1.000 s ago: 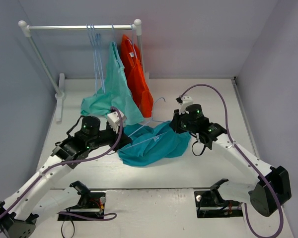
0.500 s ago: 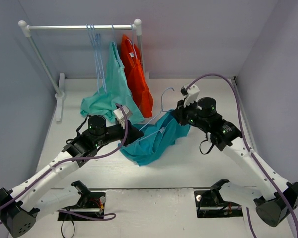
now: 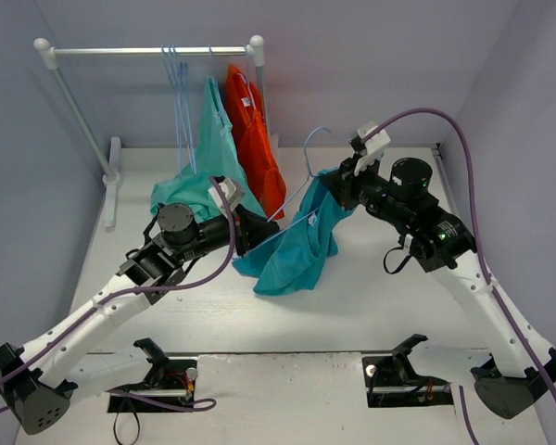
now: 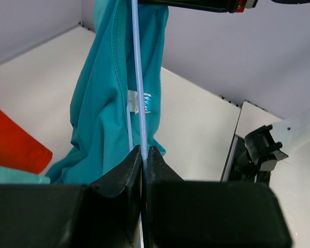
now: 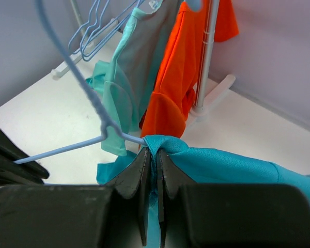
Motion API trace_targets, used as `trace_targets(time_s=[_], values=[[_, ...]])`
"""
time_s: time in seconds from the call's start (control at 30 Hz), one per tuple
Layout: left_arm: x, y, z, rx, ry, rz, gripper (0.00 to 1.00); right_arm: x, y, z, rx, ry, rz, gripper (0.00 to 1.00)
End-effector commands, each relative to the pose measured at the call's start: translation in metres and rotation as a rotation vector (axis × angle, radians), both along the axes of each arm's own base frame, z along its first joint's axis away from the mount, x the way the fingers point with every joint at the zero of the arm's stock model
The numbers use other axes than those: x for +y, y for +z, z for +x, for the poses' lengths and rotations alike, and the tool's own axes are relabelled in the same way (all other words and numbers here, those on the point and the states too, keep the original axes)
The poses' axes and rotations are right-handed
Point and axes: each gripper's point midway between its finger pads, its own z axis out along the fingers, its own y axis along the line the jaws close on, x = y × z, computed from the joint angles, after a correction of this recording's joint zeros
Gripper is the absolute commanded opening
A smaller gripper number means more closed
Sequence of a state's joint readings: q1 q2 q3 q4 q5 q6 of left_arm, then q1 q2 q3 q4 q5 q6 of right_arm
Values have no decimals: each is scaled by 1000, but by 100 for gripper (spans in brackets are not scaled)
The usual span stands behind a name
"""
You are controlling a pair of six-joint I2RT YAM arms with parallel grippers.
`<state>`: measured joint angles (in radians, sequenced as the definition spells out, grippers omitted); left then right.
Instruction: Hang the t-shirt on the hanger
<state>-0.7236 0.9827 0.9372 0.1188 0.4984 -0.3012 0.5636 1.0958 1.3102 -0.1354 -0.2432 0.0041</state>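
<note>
The deep teal cloth t-shirt (image 3: 301, 248) hangs draped on the thin pale-blue wire hanger (image 4: 139, 93) above mid-table, its lowest folds perhaps brushing the white table (image 3: 371, 306). The left fingers (image 4: 126, 173) pinch the hanger's bar at its near-left end. The right fingers (image 5: 134, 175) are clamped on teal cloth by the hanger's neck, far right. Behind them, a mint-green garment (image 3: 213, 158) and an orange garment (image 3: 259, 158) hang from a white rail (image 3: 148, 52).

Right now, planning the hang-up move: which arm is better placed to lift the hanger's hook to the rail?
Right, probably. The right gripper, raised, pinches the t-shirt beside the hook; the left gripper clamps the hanger at its low end.
</note>
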Motion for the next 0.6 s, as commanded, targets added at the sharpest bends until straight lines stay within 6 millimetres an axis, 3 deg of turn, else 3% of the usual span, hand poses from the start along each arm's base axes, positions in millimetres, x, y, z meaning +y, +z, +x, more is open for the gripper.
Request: trace_targets(time_s=[0.0,0.17,0.37,0.47,0.57], values=[[-14,80,-15,-205,-100,-176,0,10,49,1,-134,51,52,3],[-25,96,-10,-237,-113,-267,0,23,51,-2,-111,107,76,5],[-30,87,-6,-242,-111,-369,0,25,36,-1,-90,89,53,8],[-31,83,-7,-235,-115,-364,0,16,36,2,-105,46,40,16],[-24,78,-6,-244,-83,-377,0,10,32,3,-105,14,33,31]])
